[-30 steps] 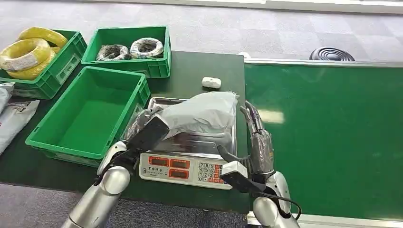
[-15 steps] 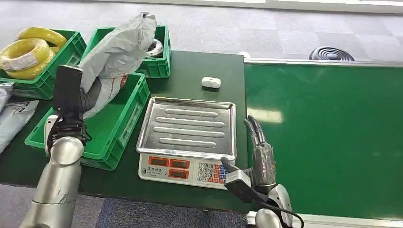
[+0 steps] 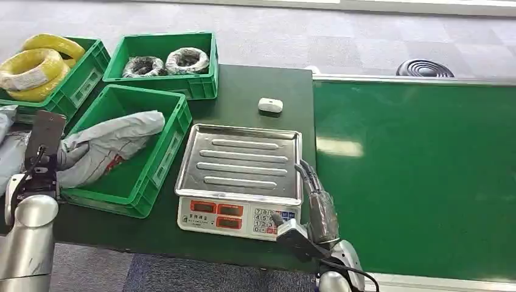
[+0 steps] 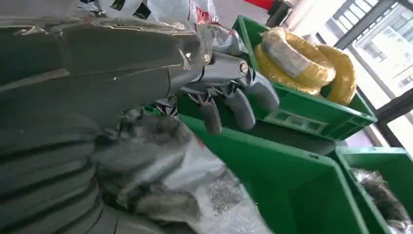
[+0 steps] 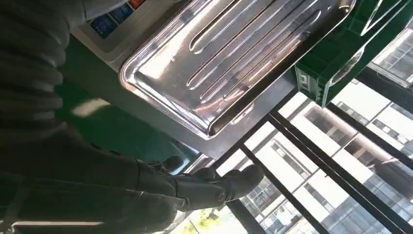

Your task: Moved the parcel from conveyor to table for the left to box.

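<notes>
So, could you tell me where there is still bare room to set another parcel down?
Free: the scale's steel tray, and the conveyor belt beside it. Crowded: the near green bin, where the left hand has let go of the grey parcel.

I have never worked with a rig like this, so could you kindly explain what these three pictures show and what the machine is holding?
It is a humanoid robot with two silver arms. The wide picture looks down from its head; the other two come from cameras at its wrists, so they look turned. On the dark green table stand a scale with a bare steel tray, three green crates and a small white device. The left hand has let go of a grey parcel that lies in the nearest crate. The right hand holds nothing, beside the scale at the edge of the green conveyor. The far crates hold yellow coils and wrapped coils.
</notes>
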`<action>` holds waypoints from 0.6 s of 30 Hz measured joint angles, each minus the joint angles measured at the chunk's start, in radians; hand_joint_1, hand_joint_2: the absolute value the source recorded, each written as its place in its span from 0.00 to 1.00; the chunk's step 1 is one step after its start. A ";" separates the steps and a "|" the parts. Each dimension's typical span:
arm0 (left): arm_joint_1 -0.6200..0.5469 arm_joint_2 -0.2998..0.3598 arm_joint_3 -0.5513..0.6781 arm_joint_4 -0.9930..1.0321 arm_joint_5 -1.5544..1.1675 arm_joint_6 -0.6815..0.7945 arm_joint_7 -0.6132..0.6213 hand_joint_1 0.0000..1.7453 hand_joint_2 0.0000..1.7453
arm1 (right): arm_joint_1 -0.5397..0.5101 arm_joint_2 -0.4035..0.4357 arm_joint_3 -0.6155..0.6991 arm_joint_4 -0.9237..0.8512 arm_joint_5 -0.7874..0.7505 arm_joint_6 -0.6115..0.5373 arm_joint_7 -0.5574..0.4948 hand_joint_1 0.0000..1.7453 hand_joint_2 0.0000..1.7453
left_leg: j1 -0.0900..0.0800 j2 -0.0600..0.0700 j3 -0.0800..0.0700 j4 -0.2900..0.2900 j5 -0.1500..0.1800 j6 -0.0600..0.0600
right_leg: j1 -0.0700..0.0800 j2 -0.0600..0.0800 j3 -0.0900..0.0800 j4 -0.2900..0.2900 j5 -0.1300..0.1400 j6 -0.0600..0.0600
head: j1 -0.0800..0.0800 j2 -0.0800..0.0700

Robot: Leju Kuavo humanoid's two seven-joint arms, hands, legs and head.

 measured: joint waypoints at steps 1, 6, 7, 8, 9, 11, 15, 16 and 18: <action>0.007 0.004 0.005 0.000 0.021 -0.016 -0.011 0.00 1.00 | 0.000 -0.002 0.002 0.005 -0.003 0.000 0.000 0.00 1.00 | 0.000 0.000 0.000 0.000 0.000 0.000 | 0.000 0.000 0.000 0.000 0.000 0.000 | 0.000 0.000; 0.036 0.013 0.020 -0.029 0.187 -0.056 -0.094 0.00 1.00 | 0.008 -0.014 0.007 0.021 -0.014 -0.013 -0.005 0.00 1.00 | 0.000 -0.001 0.000 0.000 0.000 0.000 | 0.000 0.000 0.000 0.000 0.000 0.000 | 0.000 0.000; 0.043 0.013 0.022 -0.041 0.221 -0.055 -0.114 0.00 1.00 | 0.012 -0.016 0.008 0.021 -0.015 -0.016 -0.006 0.00 1.00 | 0.000 -0.001 0.000 0.000 0.000 0.000 | 0.000 0.000 0.000 0.000 0.000 0.000 | 0.000 0.000; 0.050 0.013 0.022 -0.059 0.254 -0.051 -0.131 0.00 1.00 | 0.018 -0.019 0.009 0.021 -0.015 -0.019 -0.007 0.00 1.00 | 0.000 -0.001 0.000 0.000 0.000 0.000 | 0.000 0.000 0.000 0.000 0.000 0.000 | 0.000 0.000; 0.059 0.013 0.023 -0.076 0.285 -0.048 -0.152 0.00 1.00 | 0.024 -0.021 0.009 0.021 -0.015 -0.021 -0.008 0.00 1.00 | 0.000 -0.001 0.000 0.000 0.000 0.000 | 0.000 0.000 0.000 0.000 0.000 0.000 | 0.000 0.000; 0.082 0.011 0.025 -0.137 0.379 -0.035 -0.239 0.00 1.00 | 0.039 -0.028 0.010 0.021 -0.014 -0.023 -0.008 0.00 1.00 | 0.000 -0.001 0.000 0.000 0.000 0.000 | 0.000 0.000 0.000 0.000 0.000 0.000 | 0.000 0.000; 0.130 0.010 0.029 -0.300 0.510 -0.019 -0.369 0.00 1.00 | 0.064 -0.038 0.010 0.013 -0.011 -0.023 -0.010 0.00 1.00 | 0.000 -0.001 0.000 0.000 0.000 0.000 | 0.000 0.000 0.000 0.000 0.000 0.000 | 0.000 0.000; 0.145 0.009 0.032 -0.353 0.525 -0.012 -0.403 0.00 1.00 | 0.069 -0.040 0.010 0.007 -0.011 -0.024 -0.011 0.00 1.00 | 0.000 -0.001 0.000 0.000 0.000 0.000 | 0.000 0.000 0.000 0.000 0.000 0.000 | 0.000 0.000; 0.170 0.009 0.039 -0.434 0.536 -0.011 -0.429 0.00 1.00 | 0.078 -0.043 0.010 -0.007 -0.011 -0.024 -0.013 0.00 1.00 | 0.000 -0.001 0.000 0.000 0.000 0.000 | 0.000 0.000 0.000 -0.001 0.000 0.000 | 0.000 0.000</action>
